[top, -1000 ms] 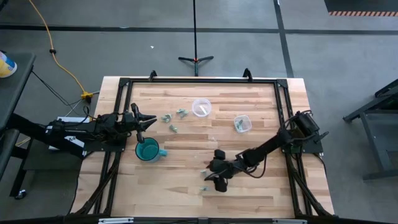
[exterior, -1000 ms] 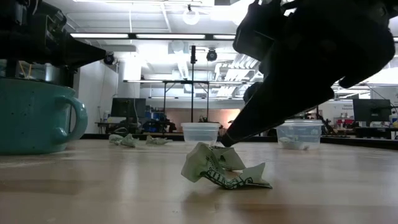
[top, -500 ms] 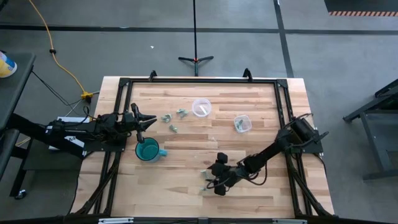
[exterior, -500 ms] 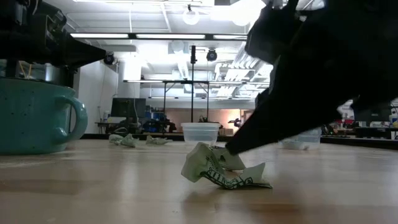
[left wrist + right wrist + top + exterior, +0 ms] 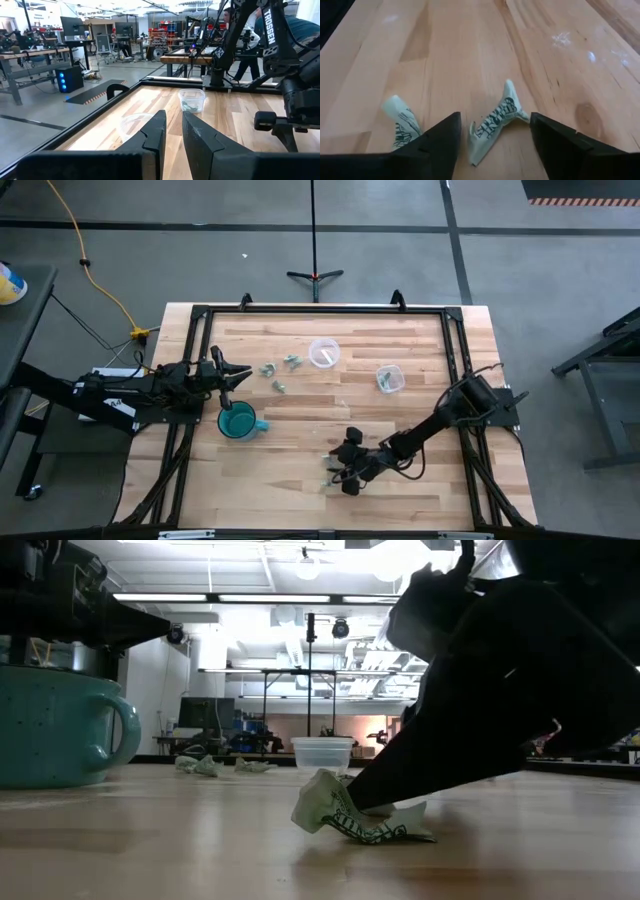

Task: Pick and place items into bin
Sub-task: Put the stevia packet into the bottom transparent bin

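Several tiny pale green-grey crumpled pieces lie on the wooden table. One piece (image 5: 492, 124) sits between the fingers of my open right gripper (image 5: 495, 116), which hangs low near the table's near edge (image 5: 338, 473). A second piece (image 5: 401, 125) lies just outside one finger. In the low view the first piece (image 5: 345, 815) rests on the wood under the dark gripper. More pieces (image 5: 280, 370) lie further back. My left gripper (image 5: 243, 373) waits at the left side above the teal mug (image 5: 238, 422), its fingers (image 5: 159, 131) a narrow gap apart. My right gripper comes slanting down from the table's right, with one finger (image 5: 437, 137) on either side of the crumpled piece lying on the wood. I cannot tell whether a finger touches it.
Two clear cups stand toward the far side, one round (image 5: 323, 352) and one squarish (image 5: 389, 378) with pieces in it. A black frame (image 5: 320, 310) runs round the table's edges. Bare wood (image 5: 290, 450) lies between the mug and my right gripper.
My right gripper has sunk lower over the crumpled piece and crept a little toward the table's left and near edge. The piece has stayed where it was.
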Action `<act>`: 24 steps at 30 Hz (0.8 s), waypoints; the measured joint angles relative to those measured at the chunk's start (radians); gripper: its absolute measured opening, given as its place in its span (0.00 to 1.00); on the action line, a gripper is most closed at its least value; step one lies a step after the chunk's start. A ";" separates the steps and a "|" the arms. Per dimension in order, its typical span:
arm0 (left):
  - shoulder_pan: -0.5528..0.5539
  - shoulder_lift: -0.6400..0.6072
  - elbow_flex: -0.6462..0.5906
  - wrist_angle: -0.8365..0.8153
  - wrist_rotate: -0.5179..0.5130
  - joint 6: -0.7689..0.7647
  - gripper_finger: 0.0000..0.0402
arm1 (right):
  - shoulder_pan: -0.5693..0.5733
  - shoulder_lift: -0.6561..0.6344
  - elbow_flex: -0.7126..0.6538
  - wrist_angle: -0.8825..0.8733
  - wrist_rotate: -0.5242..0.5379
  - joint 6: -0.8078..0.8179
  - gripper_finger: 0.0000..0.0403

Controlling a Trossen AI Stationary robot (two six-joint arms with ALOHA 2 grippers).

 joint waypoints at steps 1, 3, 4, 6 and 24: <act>0.000 0.000 0.000 0.000 0.000 0.000 0.25 | 0.000 0.000 0.000 0.004 -0.002 0.000 0.53; 0.000 0.000 0.000 0.000 0.000 0.000 0.25 | 0.000 0.001 0.000 0.006 -0.003 0.000 0.47; 0.000 0.000 0.000 0.000 0.000 0.001 0.25 | 0.000 0.001 -0.001 0.006 0.001 0.006 0.43; 0.000 0.000 0.000 0.000 0.000 0.000 0.25 | -0.003 0.001 -0.001 0.006 0.012 0.029 0.34; 0.000 0.000 0.000 0.000 0.001 0.002 0.25 | -0.074 -0.393 -0.001 -0.696 0.252 0.068 0.02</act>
